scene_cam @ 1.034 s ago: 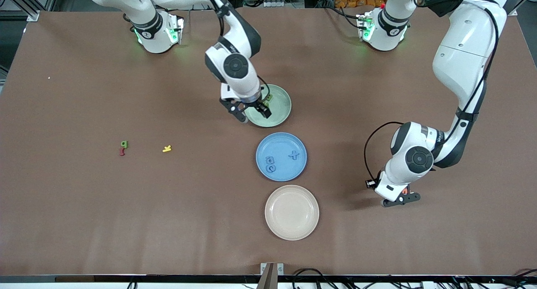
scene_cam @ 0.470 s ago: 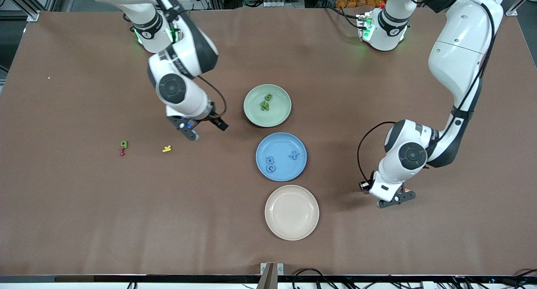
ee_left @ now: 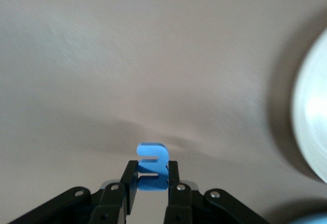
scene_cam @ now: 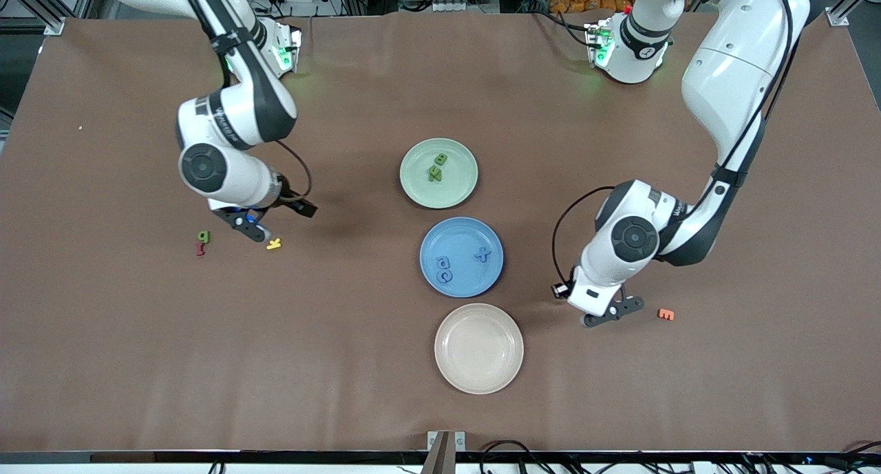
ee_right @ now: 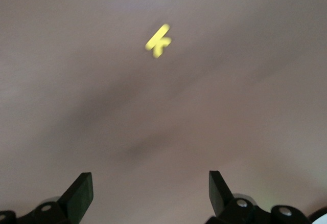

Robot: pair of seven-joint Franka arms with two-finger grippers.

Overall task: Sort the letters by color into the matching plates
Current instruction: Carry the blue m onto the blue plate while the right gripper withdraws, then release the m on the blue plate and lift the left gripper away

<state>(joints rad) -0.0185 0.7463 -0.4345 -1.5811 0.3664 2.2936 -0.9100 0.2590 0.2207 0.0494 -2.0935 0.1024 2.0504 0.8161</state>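
Left gripper [ee_left: 151,183]: fingers clamped on a small chunky blue foam letter [ee_left: 152,165], which stands up between the pads; held in the air over bare brown table [scene_cam: 619,405], between the round beige-cream plate [scene_cam: 479,349] and a small orange foam letter [scene_cam: 665,314] lying toward the left arm's end. Right gripper [scene_cam: 272,219]: fingers spread wide apart, nothing between them; it hangs over the table above a small yellow foam letter k [scene_cam: 274,243]. Beside that, toward the right arm's end: a small green foam letter [scene_cam: 204,237] touching a small red foam letter [scene_cam: 200,249], the red one nearer the front camera. Round pale mint-green plate [scene_cam: 458,185]: two green letters [scene_cam: 437,167] in it. Round medium-blue plate [scene_cam: 462,240], nearer the front camera than the green one: three blue letters [scene_cam: 444,270] in it, two close together, one apart. The cream plate, nearest the camera, sits just beside the blue plate.
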